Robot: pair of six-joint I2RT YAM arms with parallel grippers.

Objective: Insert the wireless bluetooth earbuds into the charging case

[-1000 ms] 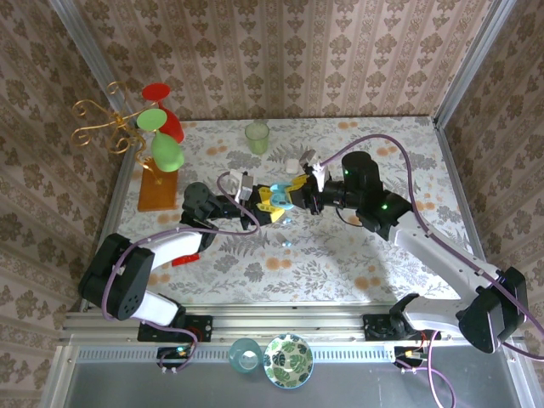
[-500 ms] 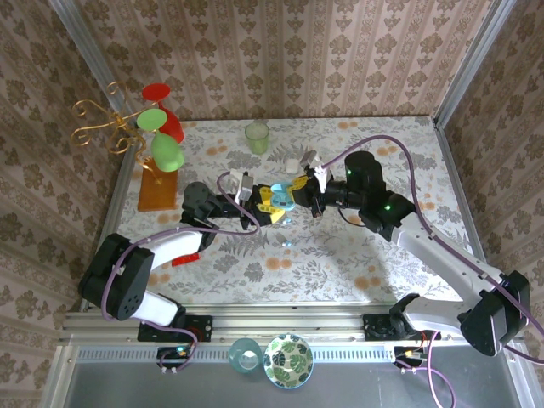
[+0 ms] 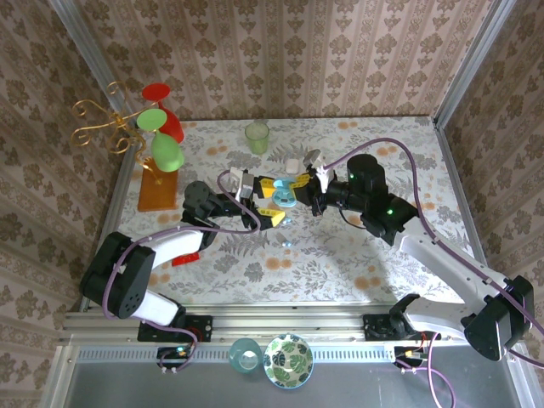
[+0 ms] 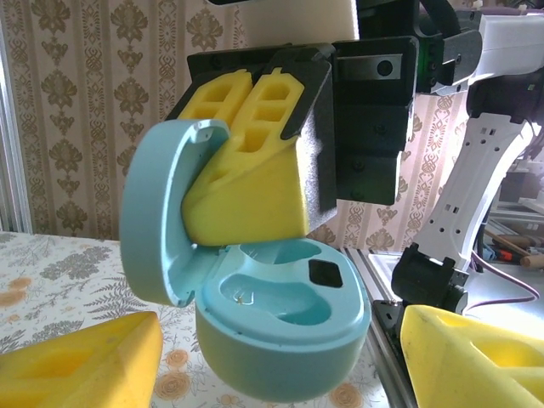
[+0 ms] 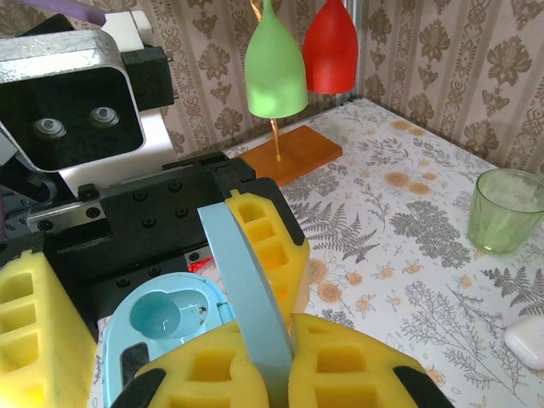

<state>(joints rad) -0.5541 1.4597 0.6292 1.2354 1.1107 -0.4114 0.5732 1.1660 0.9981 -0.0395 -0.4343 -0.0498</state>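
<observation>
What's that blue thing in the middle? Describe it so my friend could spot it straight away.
Find the middle of the flowery table. Just above it the right gripper holds the case by its raised lid. It is a pale blue pebble standing open, while the white case behind it lies on the table.

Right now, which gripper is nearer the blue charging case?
Right. The right gripper is shut on the lid of the blue charging case; the left gripper is open, its fingers flanking the case without touching.

Grn cup (image 3: 257, 136) far edge; goblet stand (image 3: 158, 192) far-left corner.
</observation>
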